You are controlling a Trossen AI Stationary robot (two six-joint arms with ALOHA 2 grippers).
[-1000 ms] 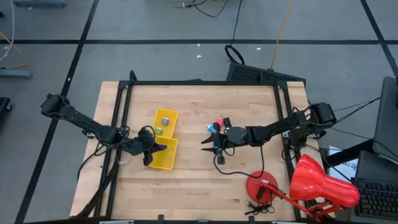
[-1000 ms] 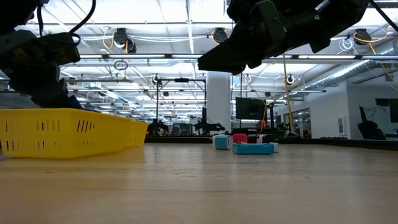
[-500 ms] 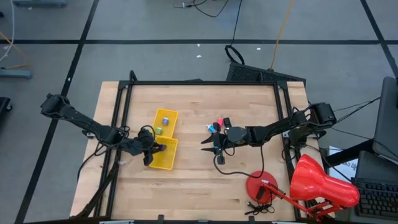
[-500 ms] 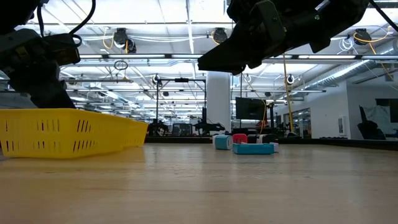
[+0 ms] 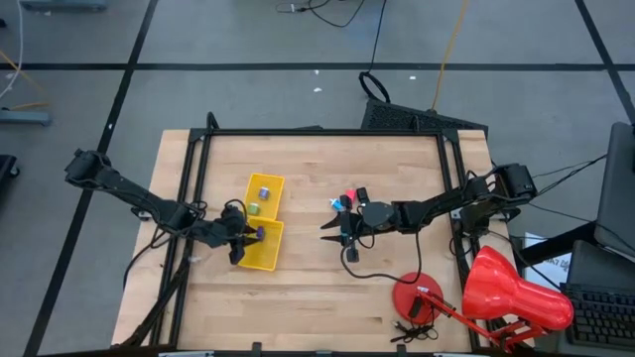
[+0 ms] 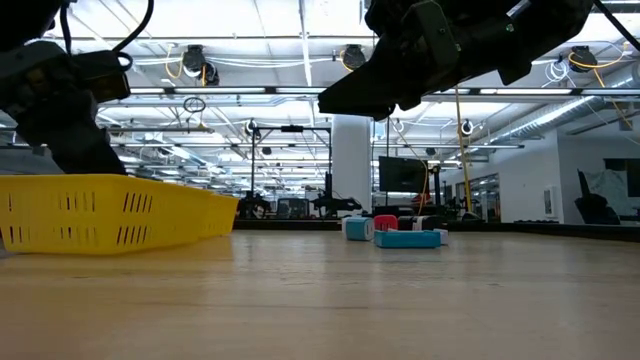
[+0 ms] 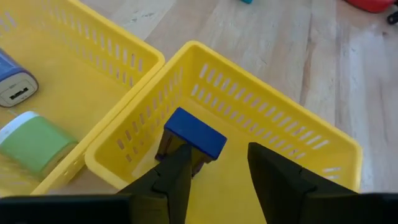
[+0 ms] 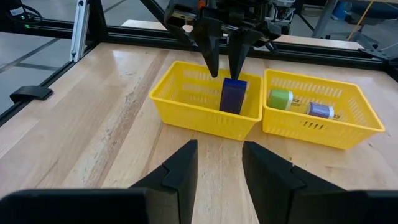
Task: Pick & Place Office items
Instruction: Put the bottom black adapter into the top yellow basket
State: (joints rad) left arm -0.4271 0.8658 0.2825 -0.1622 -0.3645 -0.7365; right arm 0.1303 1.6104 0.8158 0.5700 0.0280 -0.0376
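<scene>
One blue block [image 8: 234, 95] under inspection: standing upright on the floor of the near yellow basket [image 5: 260, 260], close to its far wall, nothing else found in that compartment. Found in the far yellow basket [image 5: 270, 183] just beside it: a green piece [image 8: 280, 98] and a purple piece [image 8: 321, 110], lying side by side. Found loose on the table [image 5: 317, 288], well to the right of the baskets: a small cluster with a teal piece [image 6: 407, 238] and a pink-red piece [image 6: 385, 222], not yet sorted. Judged as the release step of one placement, with the block down and free-standing. Left gripper [image 7: 217, 158] poised directly above the block, jaws apart and clamped on nothing, tips just over its top face; contact with the block not possible to rule out on one side. Left arm reaching in low from the left edge of the table, wrist pitched downward over the basket. Next move judged to call for a straight lift clear of the basket wall without clipping the upright block, then a fresh pick from the cluster. Right gripper [image 5: 330, 230] waiting near that cluster, jaws apart and empty, arm stretched in from the right edge. Red desk lamp [image 5: 511, 293] at the near right corner, clear of the work.
</scene>
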